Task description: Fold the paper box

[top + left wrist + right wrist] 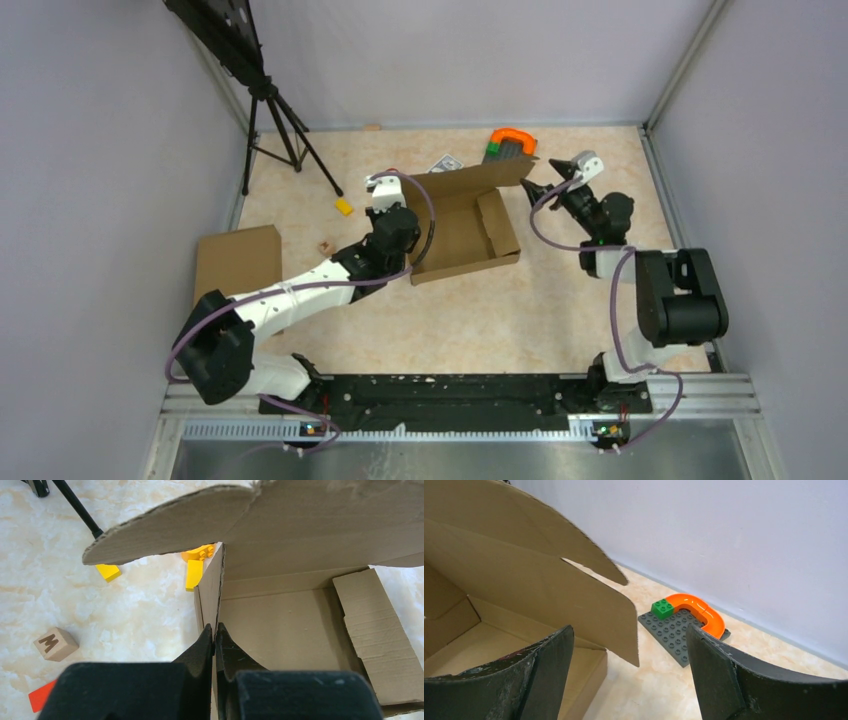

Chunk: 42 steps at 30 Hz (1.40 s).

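The paper box sits half-folded, roughly mid-tabletop, open side up with its big back flap standing tall. The left claw is pinched tight on the top edge of the box's left wall. The right claw is spread wide with nothing in it, hovering at the box's back right corner near a grey brick plate.

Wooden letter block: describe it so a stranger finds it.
Start at the open paper box mid-table, its left wall pinched by the left gripper. Left of that gripper sits the wooden block. Unlike the yellow brick beyond, it is pale wood stamped M.
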Each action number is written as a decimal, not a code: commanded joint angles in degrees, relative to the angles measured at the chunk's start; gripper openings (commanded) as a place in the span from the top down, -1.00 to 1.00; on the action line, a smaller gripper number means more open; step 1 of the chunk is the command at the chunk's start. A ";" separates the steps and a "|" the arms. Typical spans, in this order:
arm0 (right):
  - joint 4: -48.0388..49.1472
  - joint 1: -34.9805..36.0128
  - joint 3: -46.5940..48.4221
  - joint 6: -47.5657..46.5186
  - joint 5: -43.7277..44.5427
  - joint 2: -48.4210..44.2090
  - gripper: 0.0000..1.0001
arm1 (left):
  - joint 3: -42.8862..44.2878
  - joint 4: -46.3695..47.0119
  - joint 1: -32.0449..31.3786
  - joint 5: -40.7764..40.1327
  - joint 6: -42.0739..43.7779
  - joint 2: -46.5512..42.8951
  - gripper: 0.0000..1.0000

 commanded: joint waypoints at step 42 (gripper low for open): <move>-29.08 2.90 17.80 9.26 -8.30 -0.51 0.99 | 3.27 -1.41 0.43 3.36 -1.91 0.79 1.00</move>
